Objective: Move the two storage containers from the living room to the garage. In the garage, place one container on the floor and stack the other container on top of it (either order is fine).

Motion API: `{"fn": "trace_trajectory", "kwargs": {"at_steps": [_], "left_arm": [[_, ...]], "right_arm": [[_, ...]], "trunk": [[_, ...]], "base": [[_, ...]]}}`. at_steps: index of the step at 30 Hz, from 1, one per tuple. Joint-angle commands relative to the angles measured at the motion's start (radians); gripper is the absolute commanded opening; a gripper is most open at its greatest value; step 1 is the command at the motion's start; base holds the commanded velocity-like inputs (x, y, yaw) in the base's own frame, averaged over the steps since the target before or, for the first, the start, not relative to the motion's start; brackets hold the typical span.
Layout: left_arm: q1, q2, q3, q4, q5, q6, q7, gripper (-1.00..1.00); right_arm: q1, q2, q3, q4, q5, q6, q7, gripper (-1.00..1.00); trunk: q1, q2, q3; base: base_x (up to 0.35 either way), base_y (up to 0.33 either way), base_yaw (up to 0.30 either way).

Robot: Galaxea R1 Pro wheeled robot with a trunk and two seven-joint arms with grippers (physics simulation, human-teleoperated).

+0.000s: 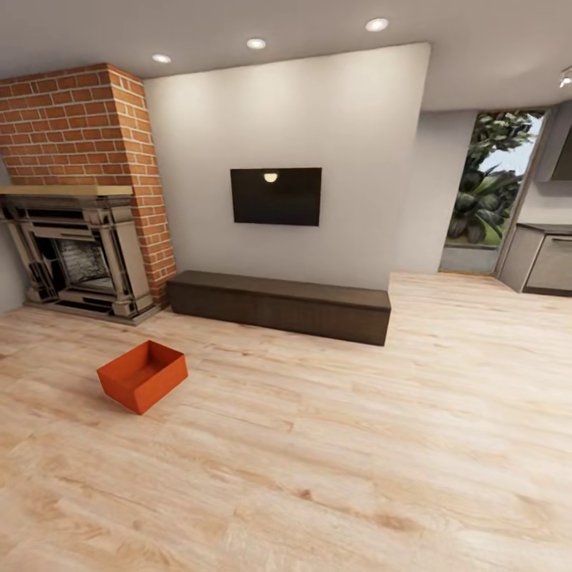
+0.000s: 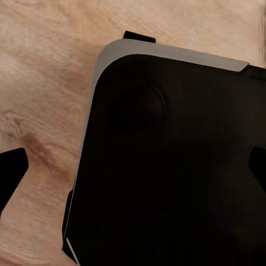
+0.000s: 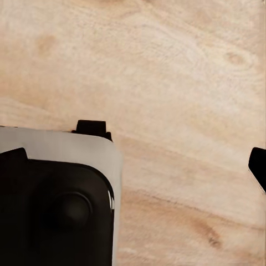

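Broad bare light wood-plank flooring (image 1: pixel 334 445) lies open all around the orange-red topless rectangular storage container (image 1: pixel 143 375), with the brick fireplace (image 1: pixel 79 230) and the long low dark wooden bench (image 1: pixel 280 305) standing well behind it against the cream wall (image 1: pixel 318 111).

Orange-red topless storage container (image 1: pixel 143 375), low straight walls, empty, upright and turned corner-on, resting on light wood-plank flooring (image 1: pixel 334 461) of living room, in front of brick fireplace (image 1: pixel 79 238), near dark low cabinet (image 1: pixel 280 305)
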Motion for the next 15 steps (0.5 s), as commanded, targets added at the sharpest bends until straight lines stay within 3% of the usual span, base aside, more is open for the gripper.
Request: {"fn": "trace_trajectory", "kwargs": {"at_steps": [1, 15], "left_arm": [[0.000, 0.000, 0.000, -0.001, 0.004, -0.002, 0.002, 1.00], [0.000, 0.000, 0.000, -0.001, 0.003, 0.000, 0.002, 1.00]], "right_arm": [[-0.001, 0.000, 0.009, 0.003, -0.008, -0.004, 0.000, 1.00], [-0.001, -0.001, 0.005, 0.003, -0.010, -0.006, -0.001, 1.00]], "trunk": [[0.001, 0.000, -0.001], [0.001, 0.000, -0.001]], "base": [[0.322, 0.000, 0.000], [0.322, 0.000, 0.000]]}}
